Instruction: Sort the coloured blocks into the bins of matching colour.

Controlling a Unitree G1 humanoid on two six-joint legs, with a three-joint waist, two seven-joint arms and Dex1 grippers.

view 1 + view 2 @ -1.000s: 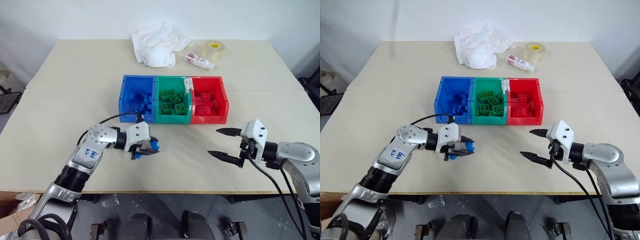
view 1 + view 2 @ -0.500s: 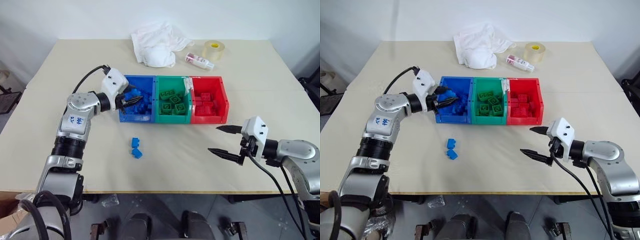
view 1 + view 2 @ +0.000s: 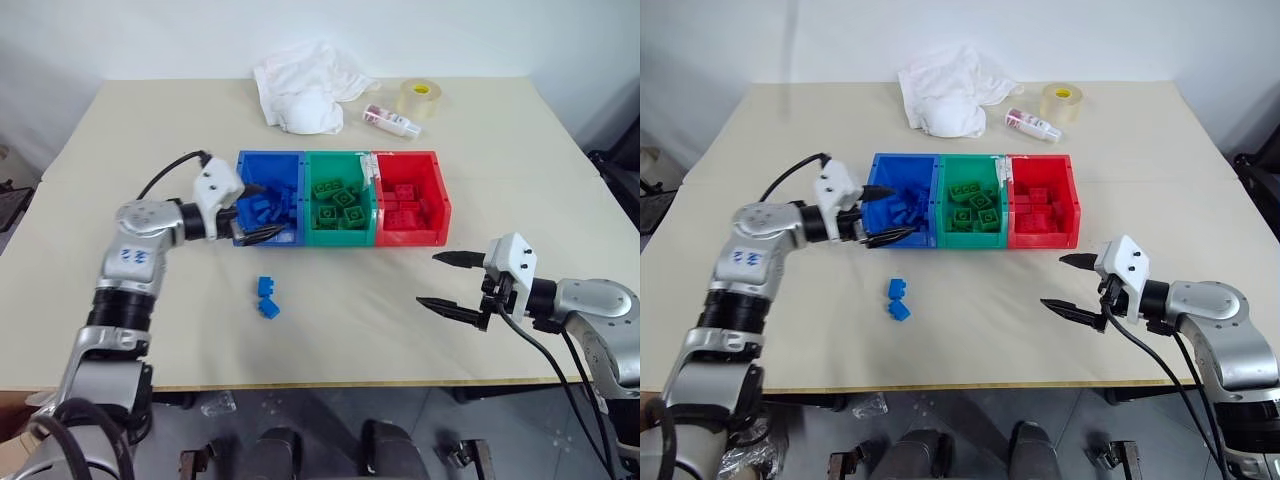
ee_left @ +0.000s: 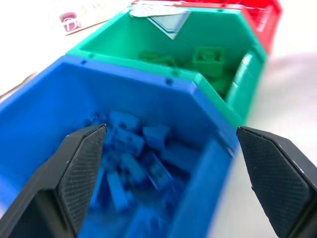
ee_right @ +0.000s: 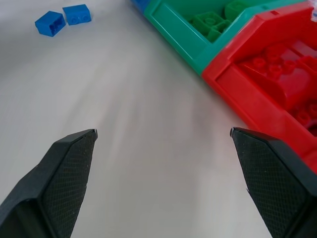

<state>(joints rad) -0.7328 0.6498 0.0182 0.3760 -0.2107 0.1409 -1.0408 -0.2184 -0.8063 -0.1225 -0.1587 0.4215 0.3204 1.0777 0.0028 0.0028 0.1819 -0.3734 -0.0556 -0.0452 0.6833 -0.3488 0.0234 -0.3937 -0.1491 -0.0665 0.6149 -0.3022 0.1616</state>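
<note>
Left pincer (image 3: 262,212) spread, empty, over blue bin's (image 3: 243,193) near-left corner. Right pincer (image 3: 438,281) spread, empty, above desk (image 3: 150,130). Two blue bricks (image 3: 266,297) loose on desk.

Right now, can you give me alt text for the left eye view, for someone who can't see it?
A robot's left hand, open, hovers at the blue bin, first in a row with a green bin and a red bin full of bricks. Two blue bricks lie loose on the table in front; the right hand waits open.
</note>
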